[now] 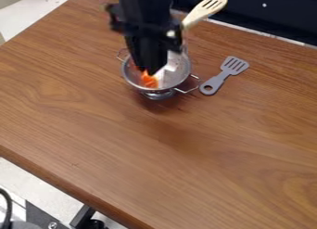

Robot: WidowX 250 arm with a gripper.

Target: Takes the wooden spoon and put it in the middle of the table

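- From where I stand, the tool (149,66) hangs over the metal colander (180,73); it's narrow, but I can't tell whether it's holding anything.
- The wooden spoon (206,8) slants up behind it, slotted end high, lower part hidden.
- Looks like the picking-up step to me. Next: lift the spoon clear, then head for the counter's (186,177) middle.

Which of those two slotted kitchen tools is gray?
The spatula lying flat on the table beside the metal colander; the other tool, the wooden spoon, is pale yellowish.
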